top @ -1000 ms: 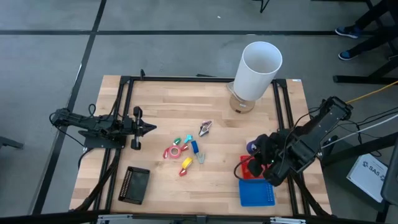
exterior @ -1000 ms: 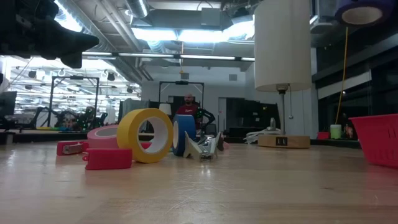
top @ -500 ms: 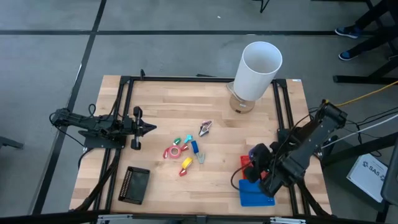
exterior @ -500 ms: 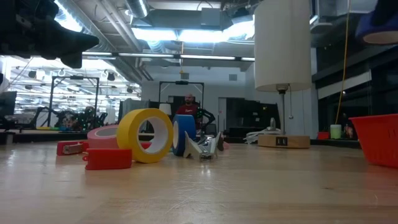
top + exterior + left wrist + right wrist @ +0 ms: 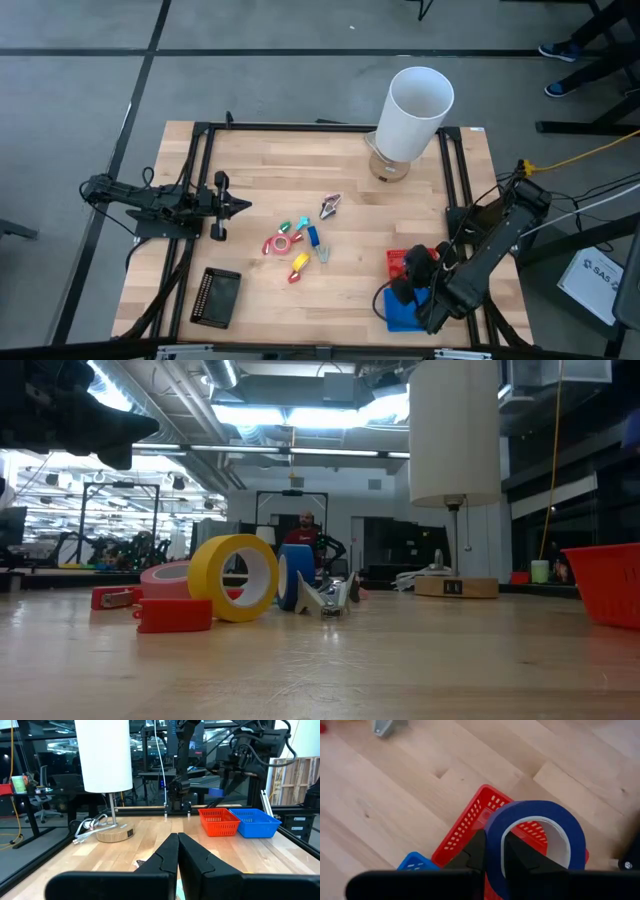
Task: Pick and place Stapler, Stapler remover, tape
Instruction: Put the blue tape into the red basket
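Two baskets [image 5: 400, 262] sit side by side at the bench's [image 5: 260, 170] front right corner; small stuff's clustered mid-bench, big cylinder [image 5: 412, 110] near the back edge, tray [image 5: 216, 297] front left.

The table [image 5: 270, 170] is pale blond wood in strips, framed in black. Near its back edge stands a white cylinder [image 5: 414, 113]. At the middle lie a yellow tape roll [image 5: 238, 577], a pink one [image 5: 166, 573] and a blue one [image 5: 294, 576]. Near the right edge sit a red slotted basket [image 5: 485, 822] and a blue basket [image 5: 405, 313]; the dark right hand [image 5: 490, 851] holds a blue tape ring [image 5: 535, 837].
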